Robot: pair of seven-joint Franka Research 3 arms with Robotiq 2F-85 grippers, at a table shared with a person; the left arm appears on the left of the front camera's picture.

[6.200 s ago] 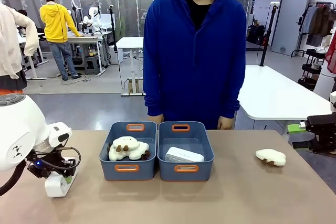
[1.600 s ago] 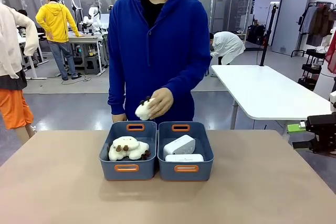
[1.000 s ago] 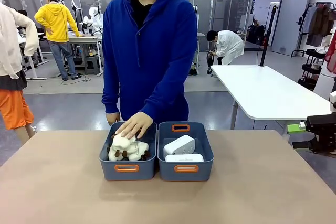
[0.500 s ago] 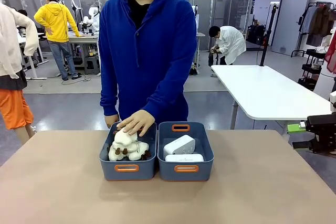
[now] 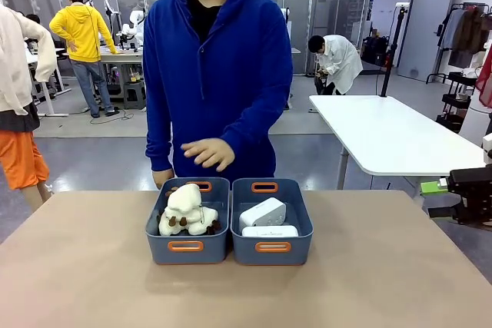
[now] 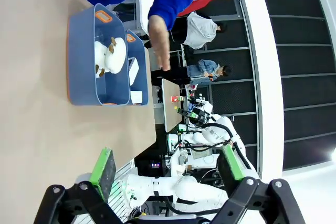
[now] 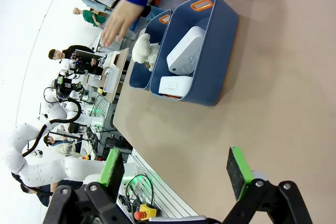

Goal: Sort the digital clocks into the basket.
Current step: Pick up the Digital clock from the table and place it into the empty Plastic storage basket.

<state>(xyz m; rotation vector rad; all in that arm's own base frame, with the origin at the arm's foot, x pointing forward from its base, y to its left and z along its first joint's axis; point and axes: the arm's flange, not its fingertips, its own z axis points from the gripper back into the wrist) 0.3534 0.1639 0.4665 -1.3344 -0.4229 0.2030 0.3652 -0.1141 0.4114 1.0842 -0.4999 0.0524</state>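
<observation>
The person's hand (image 5: 207, 153) has just lifted off the cream fluffy plush toys (image 5: 187, 211) in the neighbouring bin, while both white rounded plastic digital clocks (image 5: 265, 218) already lie in the slate-blue plastic basket (image 5: 292, 245), so sorting looks finished, with the left gripper (image 6: 167, 166) and right gripper (image 7: 176, 167) both spread apart, empty.

A: Report the contents of the right basket (image 5: 296, 241).

B: Two digital clocks (image 5: 266, 220). One leans tilted at the rear; the other lies flat in front of it, by the near wall.

A: And the left bin (image 5: 156, 244)?

B: Cream plush toys (image 5: 187, 211), piled; the top one rises above the rim. The two containers stand touching, side by side, on the tan table (image 5: 384, 282).

A: Position of the person?

B: Standing at the far edge. One hand (image 5: 207, 152) hovers open, above the left bin, apart from the toys.
</observation>
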